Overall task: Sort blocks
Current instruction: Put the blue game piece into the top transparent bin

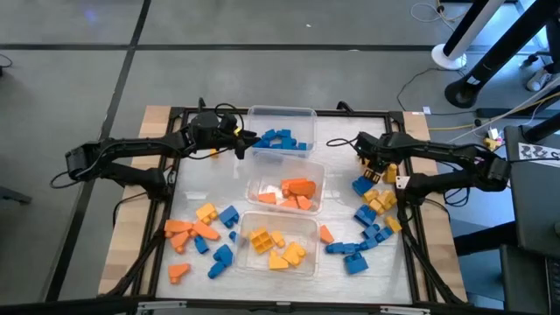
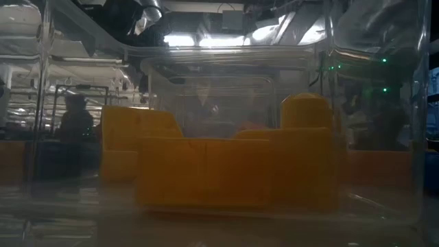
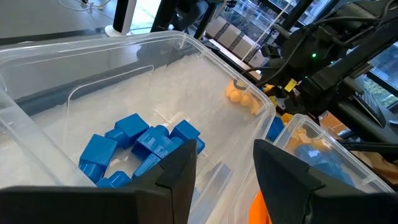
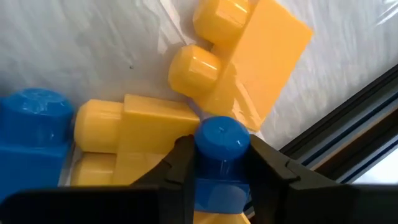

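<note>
Our right gripper (image 4: 214, 165) closes on a blue block (image 4: 219, 155) among the yellow blocks (image 4: 249, 56) near the table's right edge.
Farther away, our left gripper (image 3: 224, 171) hangs open and empty over the far tub (image 1: 282, 115) of blue blocks (image 3: 140, 146).

**Count of what lies on the table**

Three clear rectangular plastic tubs (image 1: 282, 115) stand in a row down the middle of the table (image 1: 157, 118). One tub holds blue chunky plastic blocks (image 1: 278, 140), one holds orange blocks (image 1: 296, 193), one holds yellow blocks (image 1: 278, 248); exact numbers inside are hard to tell. Two loose heaps of mixed blocks lie outside, one on each side. Two dark arms reach in, each with one gripper.
</note>
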You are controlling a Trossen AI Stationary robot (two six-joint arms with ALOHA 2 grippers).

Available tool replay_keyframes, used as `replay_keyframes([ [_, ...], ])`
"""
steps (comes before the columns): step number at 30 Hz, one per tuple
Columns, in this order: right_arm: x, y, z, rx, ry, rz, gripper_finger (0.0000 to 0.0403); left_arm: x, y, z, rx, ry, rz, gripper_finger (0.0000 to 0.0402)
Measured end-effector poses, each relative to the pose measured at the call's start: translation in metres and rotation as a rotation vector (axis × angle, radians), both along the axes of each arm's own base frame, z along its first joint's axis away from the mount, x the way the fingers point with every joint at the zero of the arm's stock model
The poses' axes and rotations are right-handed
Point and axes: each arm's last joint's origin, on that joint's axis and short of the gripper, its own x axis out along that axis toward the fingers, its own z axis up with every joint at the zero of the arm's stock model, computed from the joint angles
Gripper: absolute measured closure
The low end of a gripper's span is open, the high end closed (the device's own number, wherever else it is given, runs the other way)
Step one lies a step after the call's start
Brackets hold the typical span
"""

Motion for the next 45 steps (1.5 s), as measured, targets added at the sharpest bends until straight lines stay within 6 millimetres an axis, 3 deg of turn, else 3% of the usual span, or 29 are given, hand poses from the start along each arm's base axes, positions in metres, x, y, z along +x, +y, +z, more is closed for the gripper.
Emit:
replay_keyframes([
  [7,0.011,-0.005,0.014,0.001,-0.079,0.003,0.0279,0.0,0.0,0.0,0.002,0.001,-0.001,0.0253],
  [16,0.024,-0.009,0.03,0.046,-0.213,0.018,0.0286,0.0,0.0,0.0,0.002,0.001,-0.001,0.0253],
  [20,0.035,-0.016,0.054,-0.002,-0.299,0.029,0.0283,0.0,0.0,0.0,0.002,0.001,-0.001,0.0253],
  [25,0.052,-0.026,0.098,-0.107,-0.445,0.066,0.0283,0.0,0.0,0.0,0.002,0.001,-0.001,0.0253],
  [30,0.072,-0.036,0.139,-0.224,-0.719,0.133,0.0283,0.0,0.0,0.0,0.002,0.0,-0.001,0.0253],
  [34,0.089,-0.042,0.157,-0.276,-0.974,0.224,0.0283,-0.001,0.0,0.003,0.011,-0.015,0.0,0.0253],
  [39,0.118,-0.045,0.157,-0.316,-1.122,0.308,0.0283,-0.009,-0.003,0.015,0.069,-0.054,-0.004,0.0253],
  [45,0.159,-0.042,0.134,-0.301,-1.18,0.383,0.0283,-0.023,-0.011,0.034,0.094,-0.122,-0.016,0.0253],
])
